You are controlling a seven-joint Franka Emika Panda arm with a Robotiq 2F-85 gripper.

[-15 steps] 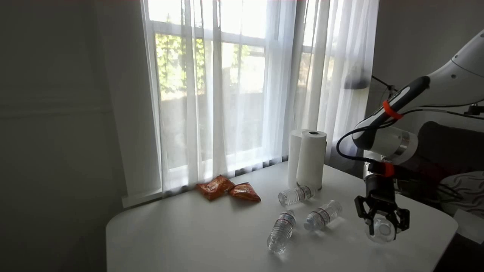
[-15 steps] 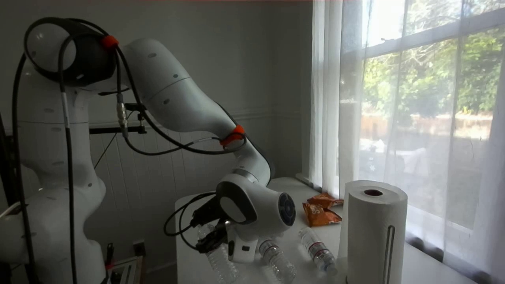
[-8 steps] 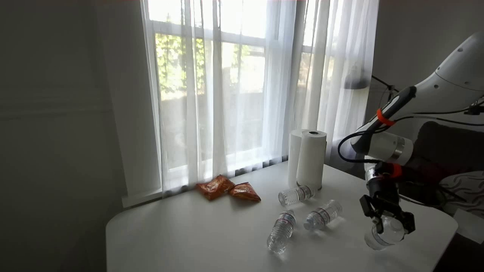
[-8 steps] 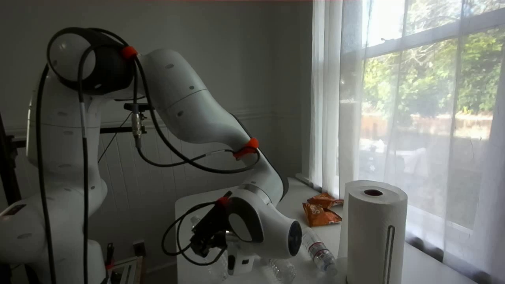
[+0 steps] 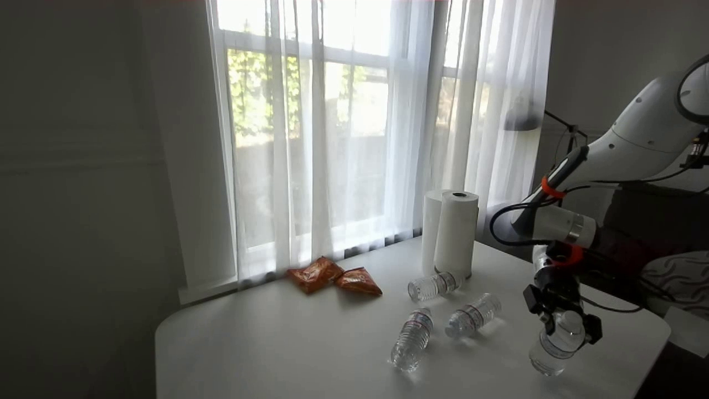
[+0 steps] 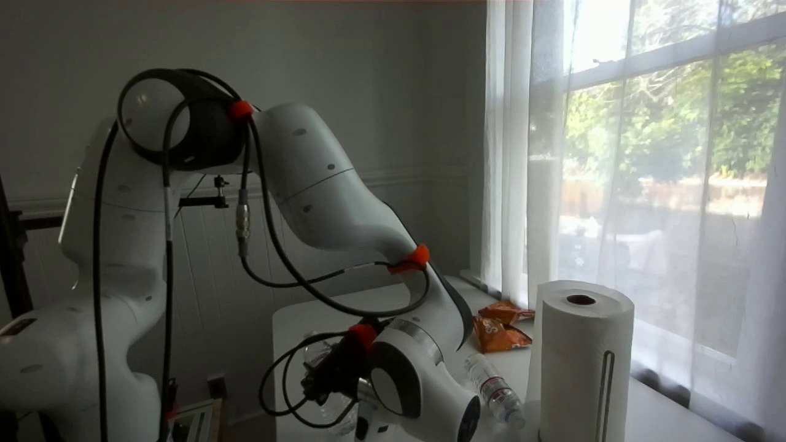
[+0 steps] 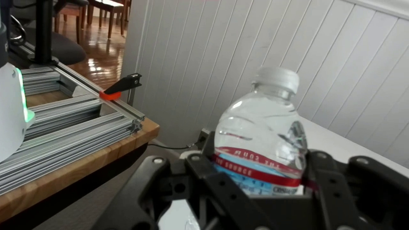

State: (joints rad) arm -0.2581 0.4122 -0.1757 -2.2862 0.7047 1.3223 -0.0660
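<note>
My gripper (image 5: pixel 566 328) is shut around a clear plastic water bottle (image 5: pixel 549 354), one finger on each side. The bottle leans, with its cap up and its base down over the white table (image 5: pixel 277 349); I cannot tell whether the base touches it. In the wrist view the white cap, clear shoulder and red-and-blue label of the bottle (image 7: pixel 260 127) rise between the black fingers (image 7: pixel 329 188). Three similar bottles lie on their sides on the table: a back bottle (image 5: pixel 433 286), a middle bottle (image 5: pixel 473 316) and a front bottle (image 5: pixel 412 339). The arm mostly hides the gripper (image 6: pixel 319 383) in an exterior view.
White paper towel rolls (image 5: pixel 457 235) stand upright near the window side. Two orange snack bags (image 5: pixel 317 274) lie by the curtain, seen in both exterior views. In the wrist view a wooden bench with metal rails (image 7: pixel 80 124) bears a black-and-orange clamp (image 7: pixel 123 84).
The arm has come lower, and in an exterior view shifted to the right. The held bottle has turned from pointing its end at the camera to a steeper, more upright lean. The grip stays shut.
</note>
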